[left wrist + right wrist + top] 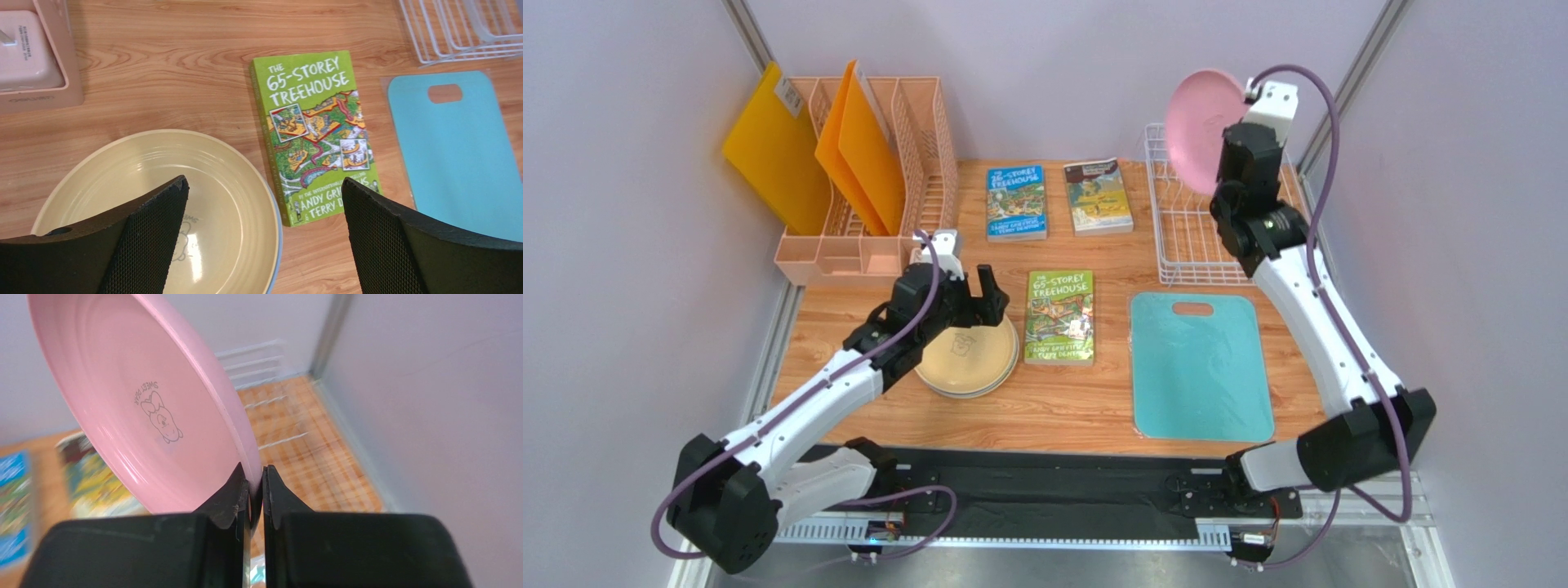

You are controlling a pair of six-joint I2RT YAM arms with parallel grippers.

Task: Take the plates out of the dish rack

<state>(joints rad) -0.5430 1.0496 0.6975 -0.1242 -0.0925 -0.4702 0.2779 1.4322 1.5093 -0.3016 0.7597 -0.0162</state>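
I am pinching the round pink plate (153, 404) by its rim in my closed right gripper (251, 496), holding it above the white wire dish rack (1179, 239). My left gripper (264, 184) is hanging open and empty over the pale yellow plate (123, 171) stack. Next, I judge, this plate needs carrying across there.

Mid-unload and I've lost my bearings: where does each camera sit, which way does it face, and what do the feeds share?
Top external: above and behind the arm bases, looking down on the table; both arms show.
Left wrist: facing down past the open left gripper at the pale yellow plate and green book.
Right wrist: high over the dish rack, looking along the right gripper, shut on the pink plate.
Shared: top and left wrist both show the pale yellow plate and green book.
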